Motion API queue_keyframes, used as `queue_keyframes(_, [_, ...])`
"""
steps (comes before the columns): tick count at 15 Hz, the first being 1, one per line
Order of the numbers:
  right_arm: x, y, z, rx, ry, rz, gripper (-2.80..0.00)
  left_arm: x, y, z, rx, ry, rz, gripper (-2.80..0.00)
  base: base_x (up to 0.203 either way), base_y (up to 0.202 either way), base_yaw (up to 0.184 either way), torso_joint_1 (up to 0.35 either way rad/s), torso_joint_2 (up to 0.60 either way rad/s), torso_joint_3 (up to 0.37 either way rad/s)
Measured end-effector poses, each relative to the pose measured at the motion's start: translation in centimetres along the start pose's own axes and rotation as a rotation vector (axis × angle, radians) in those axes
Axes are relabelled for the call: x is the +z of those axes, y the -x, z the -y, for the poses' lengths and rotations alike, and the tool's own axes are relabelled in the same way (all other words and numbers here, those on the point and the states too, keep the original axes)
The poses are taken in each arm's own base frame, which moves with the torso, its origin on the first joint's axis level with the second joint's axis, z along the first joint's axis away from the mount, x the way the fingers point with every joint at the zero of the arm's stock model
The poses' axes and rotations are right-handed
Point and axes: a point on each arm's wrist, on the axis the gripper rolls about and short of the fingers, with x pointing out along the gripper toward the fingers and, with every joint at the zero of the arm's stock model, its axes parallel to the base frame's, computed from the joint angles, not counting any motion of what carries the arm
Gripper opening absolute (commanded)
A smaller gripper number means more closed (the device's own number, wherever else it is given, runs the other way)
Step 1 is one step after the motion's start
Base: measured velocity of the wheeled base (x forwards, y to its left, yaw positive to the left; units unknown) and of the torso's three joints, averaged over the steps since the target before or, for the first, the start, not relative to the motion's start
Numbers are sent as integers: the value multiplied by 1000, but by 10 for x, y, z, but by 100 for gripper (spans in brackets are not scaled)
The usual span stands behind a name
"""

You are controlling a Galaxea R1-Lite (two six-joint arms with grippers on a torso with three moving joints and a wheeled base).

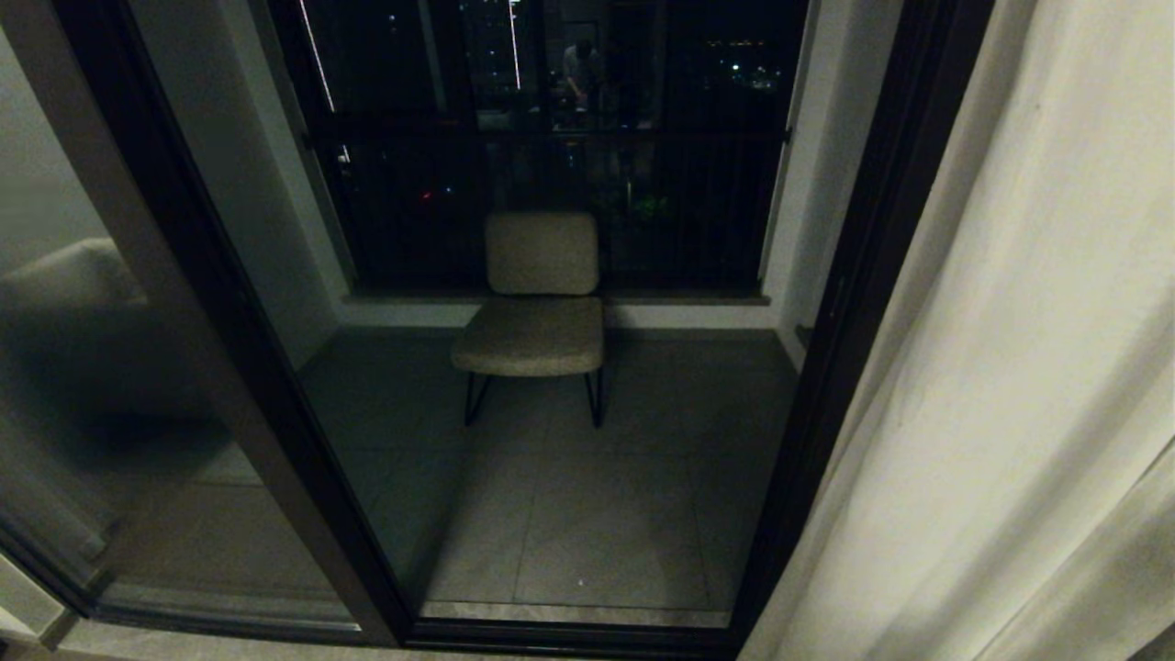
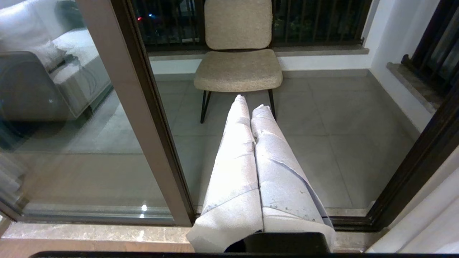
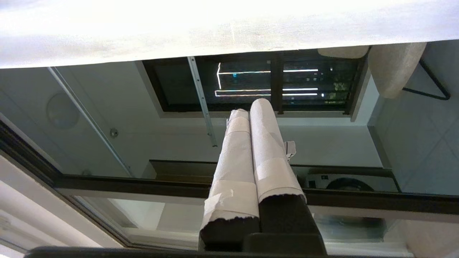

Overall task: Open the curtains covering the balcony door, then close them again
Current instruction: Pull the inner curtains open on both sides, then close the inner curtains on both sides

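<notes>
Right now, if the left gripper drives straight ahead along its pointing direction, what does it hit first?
Most likely the chair: the shut left gripper aims through the open doorway toward the chair on the balcony floor beyond. Nothing else shows in that line, though depth to the chair is unclear.

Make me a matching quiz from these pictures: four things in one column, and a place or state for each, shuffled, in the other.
Things:
1. curtain
2. chair
3. left gripper
4. balcony door

Places or states:
A. dark frame around tall glass panes
B. shut, holding nothing
C. gathered at the right side of the doorway
D. standing on the tiled balcony before the railing

Pairs: 1-C, 2-D, 3-B, 4-A
</notes>
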Motion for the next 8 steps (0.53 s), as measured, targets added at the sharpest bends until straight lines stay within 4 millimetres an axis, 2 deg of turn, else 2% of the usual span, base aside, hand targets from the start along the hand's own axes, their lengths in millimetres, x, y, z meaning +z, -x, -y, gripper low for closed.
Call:
queue_keyframes(2, [0, 0, 0, -3, 38, -14, -280, 0, 0, 0, 0, 0, 0, -280, 0, 0, 0, 0, 0, 0])
queue_keyframes(4, [-1, 0, 2, -23, 194, -56, -280, 0, 0, 0, 0, 0, 0, -280, 0, 0, 0, 0, 0, 0])
queue_keyframes(8, [-3, 0, 4, 2, 719, -153, -280, 0, 0, 0, 0, 0, 0, -280, 0, 0, 0, 0, 0, 0])
